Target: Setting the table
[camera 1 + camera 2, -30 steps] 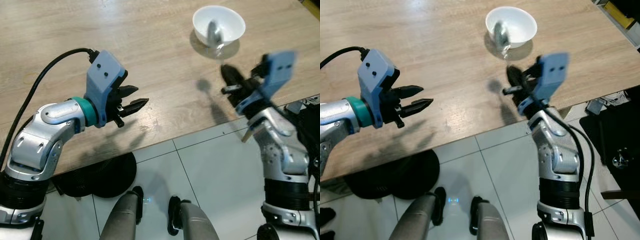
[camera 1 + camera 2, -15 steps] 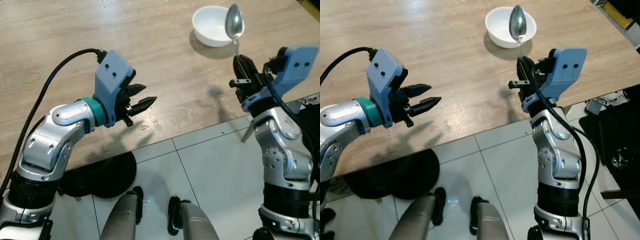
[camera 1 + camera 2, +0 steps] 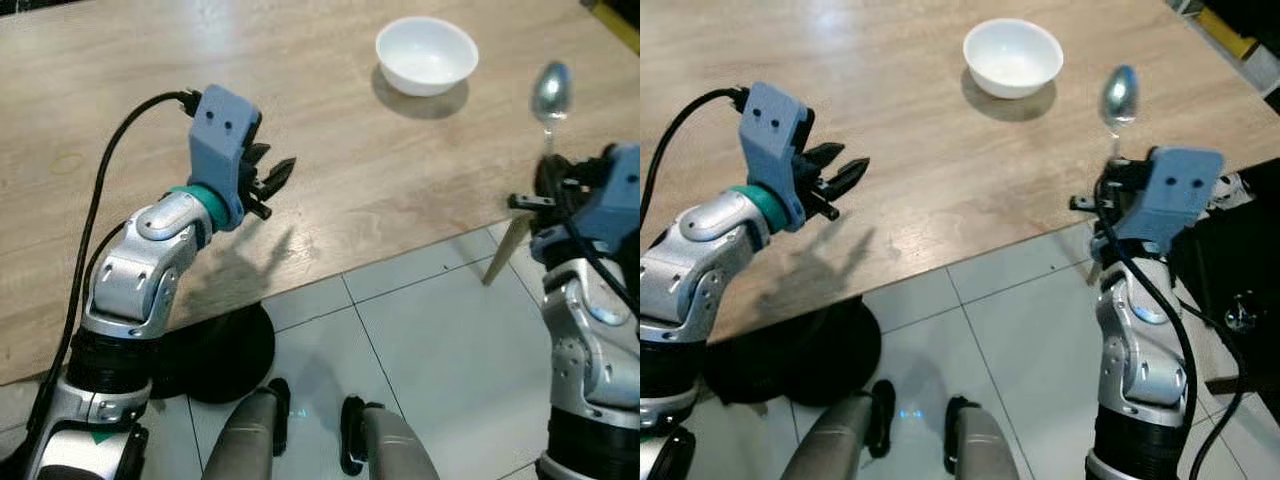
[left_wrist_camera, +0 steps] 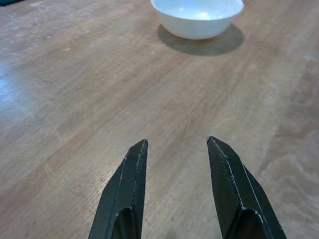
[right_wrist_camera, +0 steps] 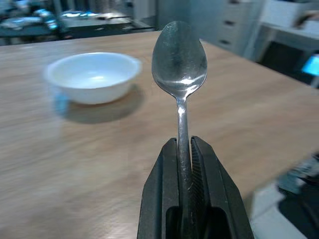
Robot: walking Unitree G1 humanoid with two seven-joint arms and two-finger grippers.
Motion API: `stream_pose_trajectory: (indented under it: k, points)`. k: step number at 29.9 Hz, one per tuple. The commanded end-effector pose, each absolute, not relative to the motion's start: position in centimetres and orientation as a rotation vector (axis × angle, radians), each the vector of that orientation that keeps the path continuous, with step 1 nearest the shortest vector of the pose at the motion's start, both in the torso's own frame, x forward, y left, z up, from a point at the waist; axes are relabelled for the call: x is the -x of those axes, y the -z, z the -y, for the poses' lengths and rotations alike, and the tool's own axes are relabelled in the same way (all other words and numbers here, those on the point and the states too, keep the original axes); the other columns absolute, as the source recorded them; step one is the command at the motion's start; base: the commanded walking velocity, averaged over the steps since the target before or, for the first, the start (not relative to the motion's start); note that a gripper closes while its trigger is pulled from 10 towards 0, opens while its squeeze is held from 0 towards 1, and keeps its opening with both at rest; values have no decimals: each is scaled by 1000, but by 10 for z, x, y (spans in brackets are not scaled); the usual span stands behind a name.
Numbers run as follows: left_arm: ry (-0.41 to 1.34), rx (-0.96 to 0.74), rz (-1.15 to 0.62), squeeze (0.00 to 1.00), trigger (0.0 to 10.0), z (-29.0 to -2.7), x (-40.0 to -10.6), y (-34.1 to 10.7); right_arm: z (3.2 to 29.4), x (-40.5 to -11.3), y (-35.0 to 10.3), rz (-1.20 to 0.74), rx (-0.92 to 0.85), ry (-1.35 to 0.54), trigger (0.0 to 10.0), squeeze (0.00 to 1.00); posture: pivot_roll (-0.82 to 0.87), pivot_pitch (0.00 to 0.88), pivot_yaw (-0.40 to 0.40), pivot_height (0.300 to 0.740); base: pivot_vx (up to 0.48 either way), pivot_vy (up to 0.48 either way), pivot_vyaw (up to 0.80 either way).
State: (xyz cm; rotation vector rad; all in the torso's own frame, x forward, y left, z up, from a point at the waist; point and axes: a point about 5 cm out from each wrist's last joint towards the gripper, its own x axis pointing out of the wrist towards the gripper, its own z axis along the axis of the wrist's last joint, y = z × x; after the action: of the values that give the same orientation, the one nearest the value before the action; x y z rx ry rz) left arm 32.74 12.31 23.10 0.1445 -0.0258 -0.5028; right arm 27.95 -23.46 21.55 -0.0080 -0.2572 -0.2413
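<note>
The right end effector (image 5: 184,149) is pinching the handle of a metal spoon (image 5: 179,64), fingers pressed against it from both sides, with the spoon's rounded end pointing up and away. It hangs above the wooden worktop (image 3: 330,160), just inside its near edge. A white bowl (image 3: 427,55) sits on the worktop toward its far right part, well apart from the spoon; the stretch of worktop between the two is bare wood, with nothing in the way. A slanted wooden leg (image 3: 507,250) shows just below the worktop's near edge beside the right arm.

The left end effector (image 4: 177,154) hovers above the middle of the worktop near its near edge, fingers spread with nothing between them, aimed toward the bowl across open wood. A black cable (image 3: 100,210) loops from the left arm. On the floor under the near edge lies a round black base (image 3: 215,350).
</note>
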Motion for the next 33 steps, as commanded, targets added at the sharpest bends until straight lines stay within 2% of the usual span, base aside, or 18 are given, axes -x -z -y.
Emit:
stream_pose_trajectory:
  k: [1, 15, 33]
  points:
    - [462, -135, 13, 0, 10000, -124, -333, -226, 245, -278, -209, 239, 6, 302, 10000, 0, -41, 83, 74, 740, 0, 0, 0]
    - [377, -120, 0, 0, 10000, -121, -345, -217, 253, -282, -208, 216, 27, 344, 10000, 0, -53, 52, 53, 740, 0, 0, 0]
    - [349, -131, 12, 0, 10000, -120, -349, -211, 255, -287, -203, 189, 30, 361, 10000, 0, -48, 61, 45, 740, 0, 0, -800]
